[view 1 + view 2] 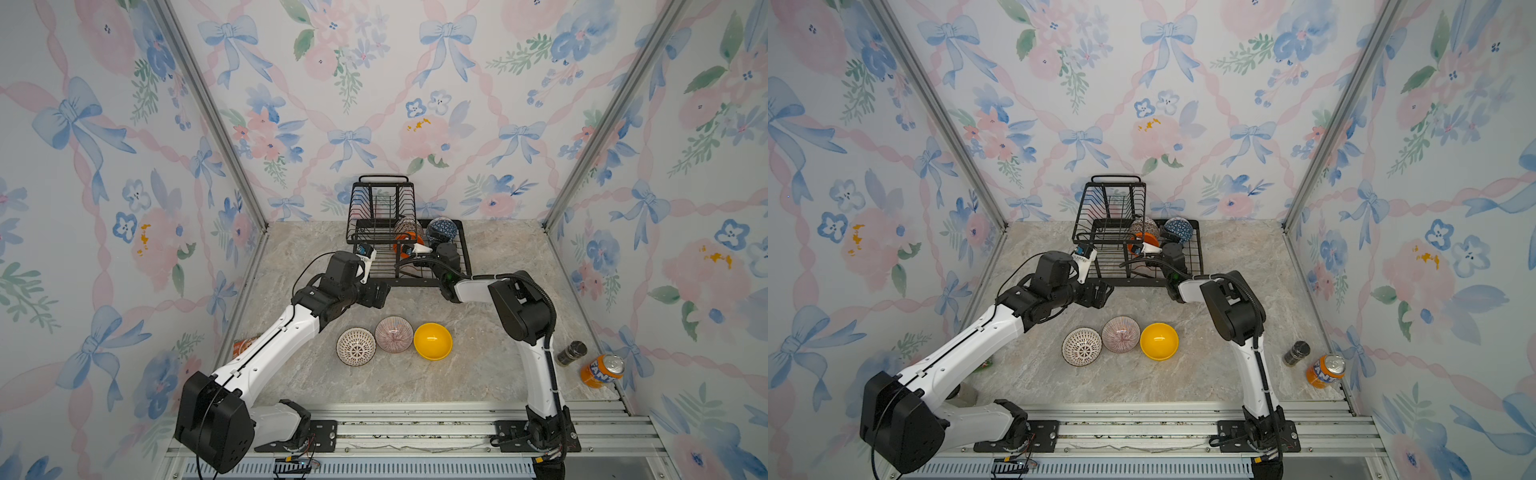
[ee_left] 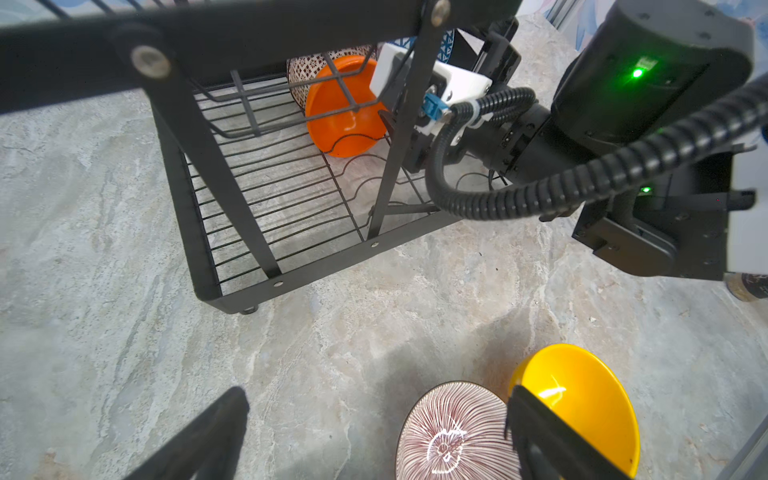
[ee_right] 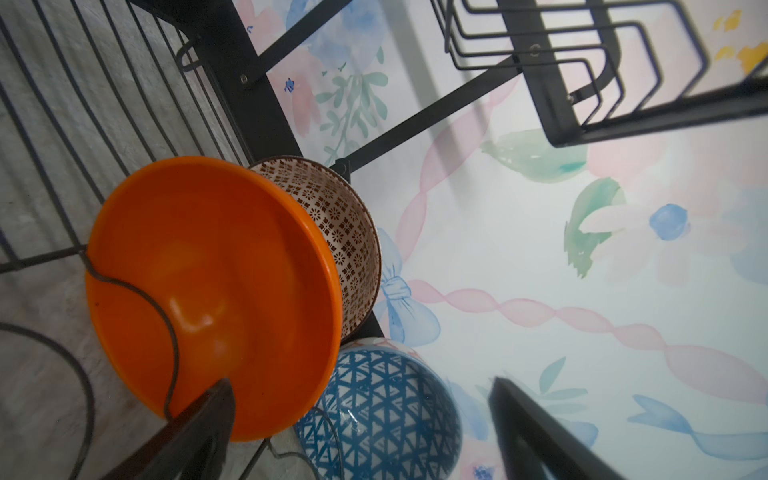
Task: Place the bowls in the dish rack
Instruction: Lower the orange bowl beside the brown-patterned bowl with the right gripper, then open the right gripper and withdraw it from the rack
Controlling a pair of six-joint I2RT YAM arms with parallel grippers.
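Right gripper (image 3: 360, 381) spread wide, orange bowl (image 3: 216, 282) just beside one finger, in dish rack (image 3: 257, 116); left gripper (image 2: 376, 390) likewise spread

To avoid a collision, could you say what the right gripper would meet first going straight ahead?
Likely the blue triangle bowl, framed between its open jaws; the orange bowl sits beside one jaw. Depth is unclear.

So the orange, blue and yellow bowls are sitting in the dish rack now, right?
Not the yellow bowl: both top views show it on the table. In the dish rack sit the orange bowl, the blue bowl and the brown mosaic bowl.
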